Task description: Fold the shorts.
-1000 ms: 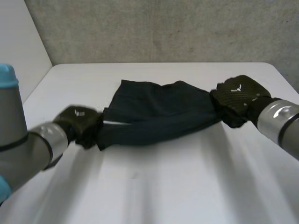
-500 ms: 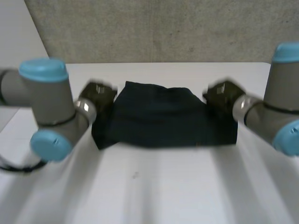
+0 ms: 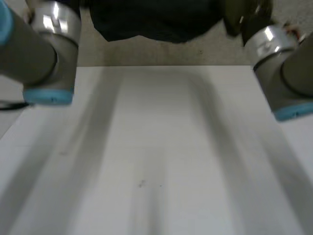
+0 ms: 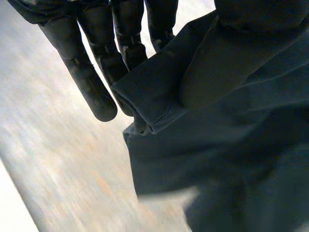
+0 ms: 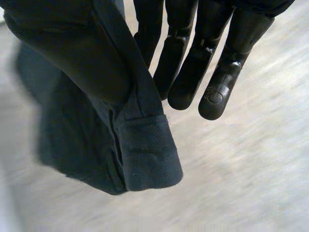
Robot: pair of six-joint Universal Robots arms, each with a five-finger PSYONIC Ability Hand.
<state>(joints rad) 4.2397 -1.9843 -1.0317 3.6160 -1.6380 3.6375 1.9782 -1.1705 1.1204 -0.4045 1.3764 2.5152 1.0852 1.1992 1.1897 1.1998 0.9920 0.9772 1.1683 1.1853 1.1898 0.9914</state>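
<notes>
**Dark shorts held up off the worktop**

The dark navy cloth shorts (image 3: 156,19) hung stretched sideways, clear above the white worktop (image 3: 161,147), their lower edge sagging in soft folds. At one end a stitched hem corner (image 5: 147,154) drooped loose. At the other, a rolled hem edge (image 4: 145,96) bunched.

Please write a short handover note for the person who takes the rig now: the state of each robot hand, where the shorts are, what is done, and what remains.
Left robot hand: shut on one end of the shorts, the cloth pinched between thumb and straight fingers.
Right robot hand: shut on the other end in the same way, with a hemmed corner hanging below it.
Shorts: held in the air between the two arms, at the far side of the white table, not touching it.
Done: the shorts are grasped and off the table.
Left: no fold is made yet. Lay them down flat and fold them.
</notes>
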